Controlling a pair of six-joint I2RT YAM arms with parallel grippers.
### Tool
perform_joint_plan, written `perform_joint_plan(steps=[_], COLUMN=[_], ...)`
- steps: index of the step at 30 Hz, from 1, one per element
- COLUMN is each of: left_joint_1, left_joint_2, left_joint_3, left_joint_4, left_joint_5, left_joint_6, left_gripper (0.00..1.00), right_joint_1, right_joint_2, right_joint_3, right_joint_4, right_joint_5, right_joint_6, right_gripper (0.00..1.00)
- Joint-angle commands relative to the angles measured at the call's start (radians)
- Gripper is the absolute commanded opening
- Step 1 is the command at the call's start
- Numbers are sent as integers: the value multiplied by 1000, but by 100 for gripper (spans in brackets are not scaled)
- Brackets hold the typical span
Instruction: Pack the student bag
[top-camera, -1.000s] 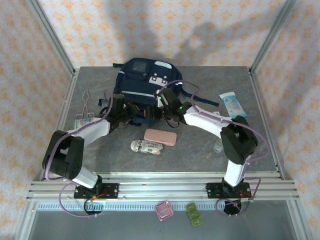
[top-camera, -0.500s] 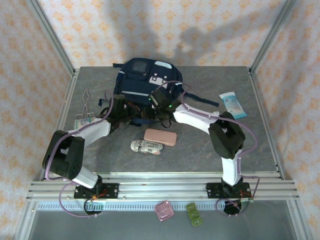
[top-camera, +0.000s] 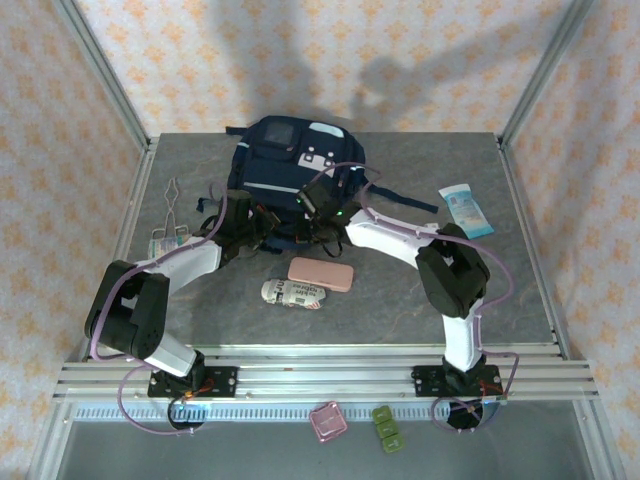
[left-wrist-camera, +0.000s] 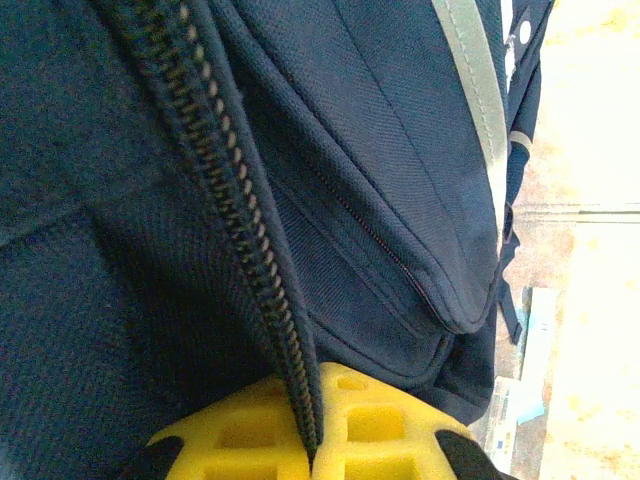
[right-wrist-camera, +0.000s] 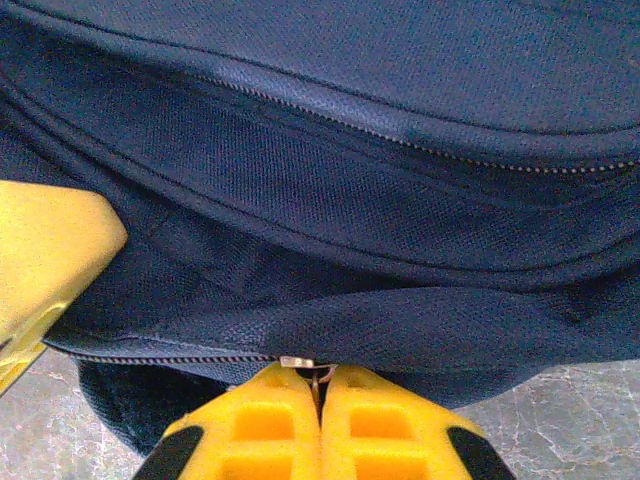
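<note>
The student bag, navy with grey stripes and white patches, lies at the back middle of the table. My left gripper is at its near edge, shut on the fabric edge beside the zipper track; its yellow fingers pinch that edge. My right gripper meets the same edge from the right. In the right wrist view the right gripper is shut on the small metal zipper pull, and a yellow finger of the left gripper shows at the left.
A pink case and a rolled printed packet lie in front of the bag. A white-blue tube lies at the right, metal tongs and a small packet at the left. Bag straps trail to the right.
The right arm swung left to the bag's near edge and its jaws closed on the zipper pull. The left gripper kept its hold and place.
</note>
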Motion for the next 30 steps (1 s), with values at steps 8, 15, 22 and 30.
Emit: perform_joint_plan(steps=[8, 15, 22, 30], left_joint_1=[32, 37, 39, 40], left_joint_2=[-145, -186, -241, -239], left_joint_3=[-40, -60, -99, -125], left_joint_4=[51, 41, 18, 8], left_joint_5=[-30, -12, -16, -11], left_joint_6=[63, 58, 69, 89], left_gripper=[0, 0, 0, 0], right_joint_1=[-132, -186, -325, -404], right_joint_2=[-113, -106, -5, 169], right_joint_3=[-253, -300, -220, 22], right_joint_4=[71, 122, 265, 271], right_joint_5=[96, 205, 293, 388], right_joint_6=[-143, -138, -86, -63], right_gripper=[0, 0, 0, 0])
